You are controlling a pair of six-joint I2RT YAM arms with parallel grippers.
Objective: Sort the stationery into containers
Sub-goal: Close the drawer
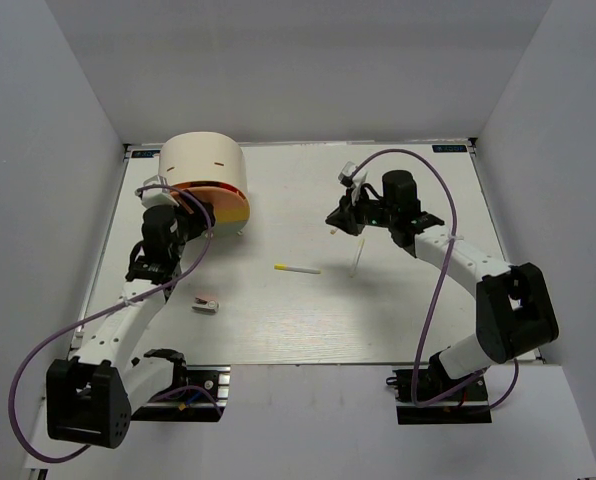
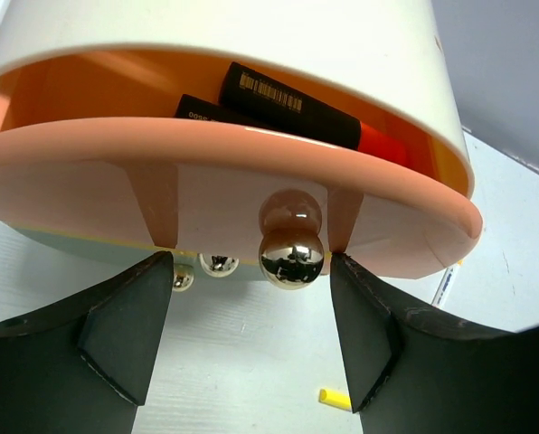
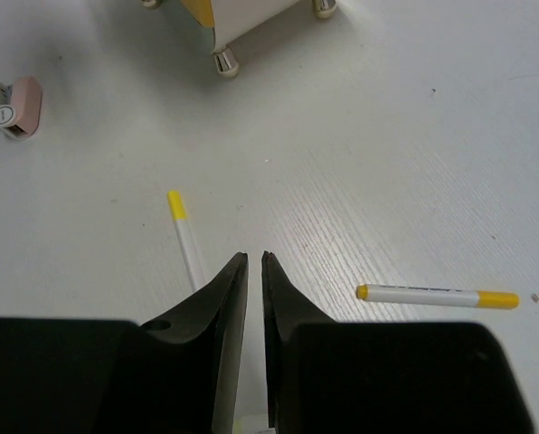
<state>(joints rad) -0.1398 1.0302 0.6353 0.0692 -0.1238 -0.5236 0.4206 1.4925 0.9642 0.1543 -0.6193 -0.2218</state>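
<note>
Two black markers [image 2: 288, 104] sit in the orange drawer [image 2: 89, 172], pulled out of the cream box [image 1: 203, 160] far left. My left claw [image 2: 251, 271] is spread either side of its knob [image 2: 290, 258], clear of it. Three pens [image 1: 298, 268] lie mid-table [image 1: 408, 320], open room around them; my right claw [image 3: 254, 267] is nearly pressed together, and I cannot tell if it pinches anything

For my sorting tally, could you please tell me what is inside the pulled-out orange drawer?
Two short black markers, one orange-ended; the cream half-cylinder box hides the drawer's rear.
</note>
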